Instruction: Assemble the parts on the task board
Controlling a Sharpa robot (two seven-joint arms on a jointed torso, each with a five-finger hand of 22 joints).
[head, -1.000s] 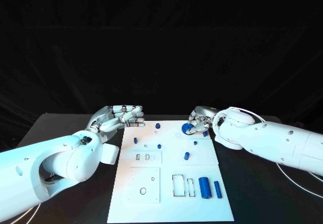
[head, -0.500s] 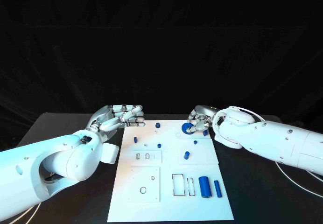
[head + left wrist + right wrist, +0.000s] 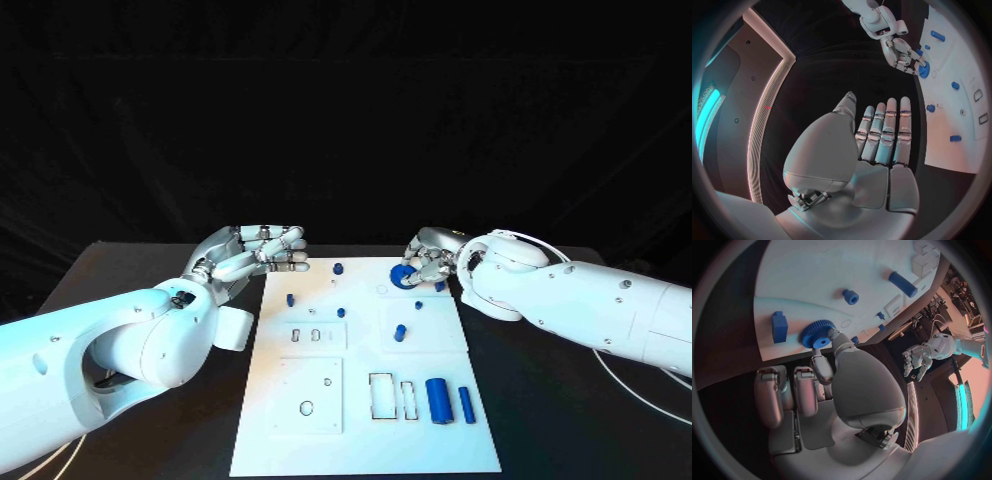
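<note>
The white task board (image 3: 361, 400) lies lengthwise in the middle of the black table. My right hand (image 3: 430, 262) is at the board's far right corner, its thumb and a finger pinching a blue gear (image 3: 401, 277) just over the board's surface. The right wrist view shows the thumb tip on the gear (image 3: 814, 335) at the board's edge. My left hand (image 3: 260, 250) hovers off the far left corner and holds nothing. Its fingers (image 3: 886, 135) lie straight side by side. Two blue cylinders (image 3: 438, 400) lie near the board's near right.
Small blue pegs (image 3: 338, 268) stand across the board's far half, one (image 3: 401, 333) near the middle. Rectangular slots (image 3: 382, 397) and round holes (image 3: 306, 408) mark the near half. A blue block (image 3: 779, 326) sits close beside the gear. Bare black table flanks the board.
My right hand has shifted very slightly with the gear still in its pinch. The left hand has stayed where it was.
</note>
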